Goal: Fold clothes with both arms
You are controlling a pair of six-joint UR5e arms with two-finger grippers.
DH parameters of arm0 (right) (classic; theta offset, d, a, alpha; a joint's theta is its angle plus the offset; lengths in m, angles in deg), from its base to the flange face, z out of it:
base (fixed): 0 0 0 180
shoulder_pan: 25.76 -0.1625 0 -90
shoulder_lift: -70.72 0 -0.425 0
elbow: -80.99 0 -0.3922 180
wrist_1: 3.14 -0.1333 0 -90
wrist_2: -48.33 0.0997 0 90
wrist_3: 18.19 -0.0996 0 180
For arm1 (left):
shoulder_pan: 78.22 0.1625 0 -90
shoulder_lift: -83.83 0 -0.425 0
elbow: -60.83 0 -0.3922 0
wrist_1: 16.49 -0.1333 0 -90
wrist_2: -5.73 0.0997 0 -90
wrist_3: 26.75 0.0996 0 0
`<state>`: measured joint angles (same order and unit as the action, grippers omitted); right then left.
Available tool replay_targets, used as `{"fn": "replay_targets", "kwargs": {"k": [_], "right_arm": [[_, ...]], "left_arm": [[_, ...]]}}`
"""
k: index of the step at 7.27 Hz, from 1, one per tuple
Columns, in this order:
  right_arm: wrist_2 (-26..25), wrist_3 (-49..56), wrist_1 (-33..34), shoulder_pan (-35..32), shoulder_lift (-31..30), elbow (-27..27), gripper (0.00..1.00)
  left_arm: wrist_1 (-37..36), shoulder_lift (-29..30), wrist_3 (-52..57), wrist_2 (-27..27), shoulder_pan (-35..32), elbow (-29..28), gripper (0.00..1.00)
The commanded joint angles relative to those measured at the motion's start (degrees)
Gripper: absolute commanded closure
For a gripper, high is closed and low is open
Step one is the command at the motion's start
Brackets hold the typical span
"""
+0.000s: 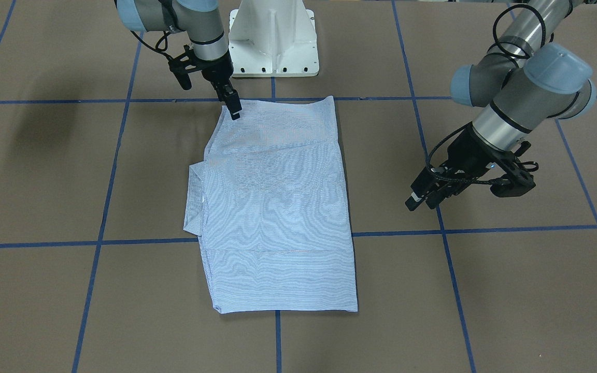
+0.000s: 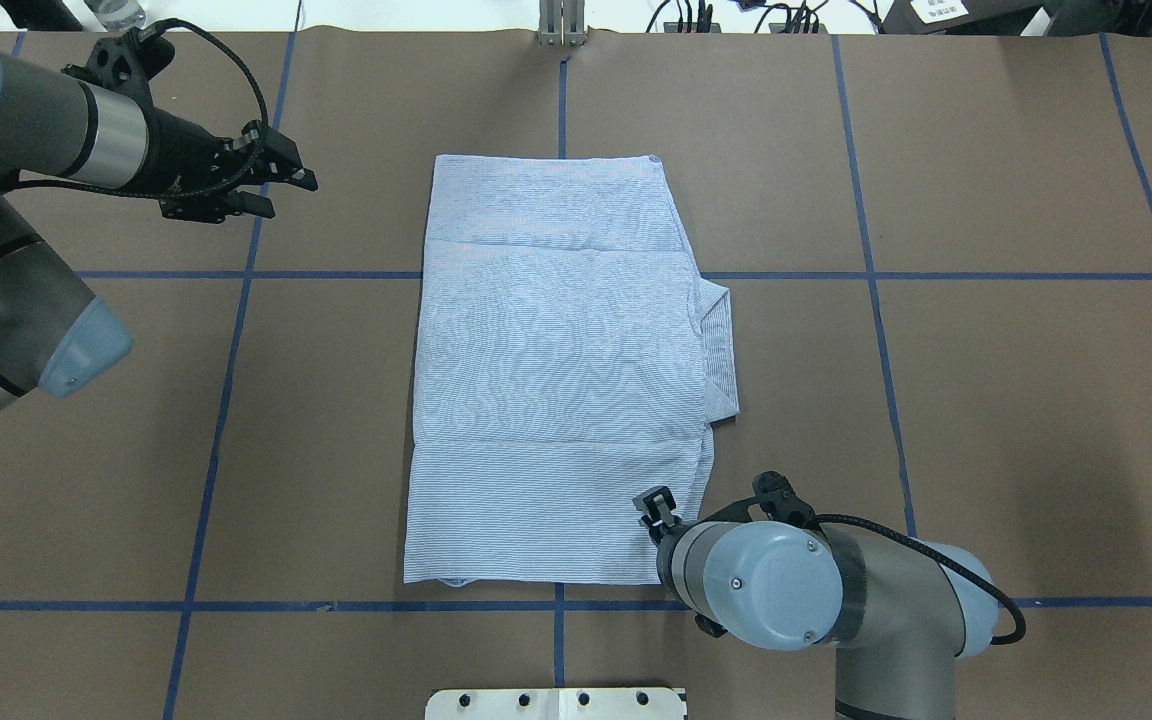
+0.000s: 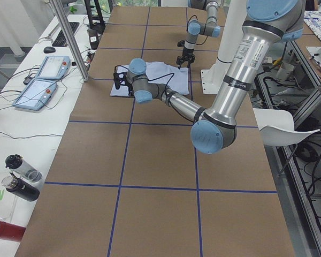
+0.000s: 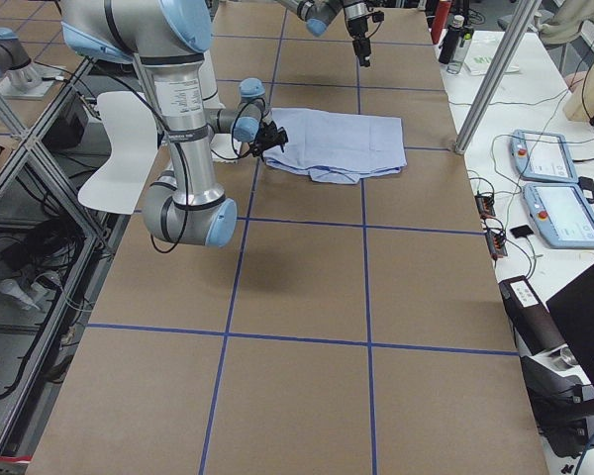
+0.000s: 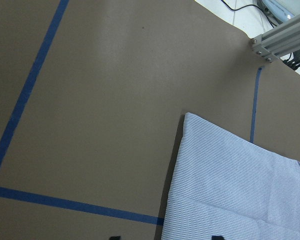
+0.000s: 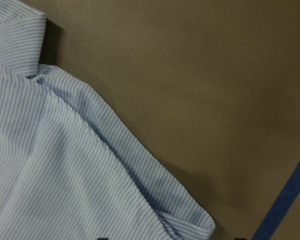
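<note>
One folded light blue-and-white striped shirt (image 2: 556,370) lies mid-table. Of two black two-finger grippers, the left gripper (image 2: 286,195) hovers spread and empty at far left. The right gripper (image 1: 234,110) is spread at the shirt's near right corner.

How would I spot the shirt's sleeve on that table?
On the brown table with blue tape lines, a folded striped shirt lies in the middle. Its sleeve is the one flap poking out past the long edge, toward the right arm.

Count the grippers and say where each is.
2. The left gripper is over bare table, apart from the shirt; the right gripper is at the shirt's corner near the base.
</note>
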<state>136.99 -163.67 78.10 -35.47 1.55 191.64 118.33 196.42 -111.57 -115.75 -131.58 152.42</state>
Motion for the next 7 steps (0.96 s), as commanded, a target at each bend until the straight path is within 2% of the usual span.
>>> {"fn": "replay_targets", "kwargs": {"k": [1,3,6,7], "right_arm": [[-0.07,0.63,-0.20,0.56,0.09,-0.52,0.15],[0.10,0.89,-0.20,-1.27,0.26,-1.14,0.25],[0.11,2.30,-0.38,-1.20,0.62,-2.02,0.26],[0.11,1.95,-0.38,-1.02,0.70,-2.02,0.29]], "left_arm": [[0.00,0.00,0.00,0.01,0.01,0.00,0.33],[0.00,0.00,0.00,0.01,0.01,0.00,0.32],[0.00,0.00,0.00,0.01,0.01,0.00,0.33],[0.00,0.00,0.00,0.01,0.01,0.00,0.32]]}}
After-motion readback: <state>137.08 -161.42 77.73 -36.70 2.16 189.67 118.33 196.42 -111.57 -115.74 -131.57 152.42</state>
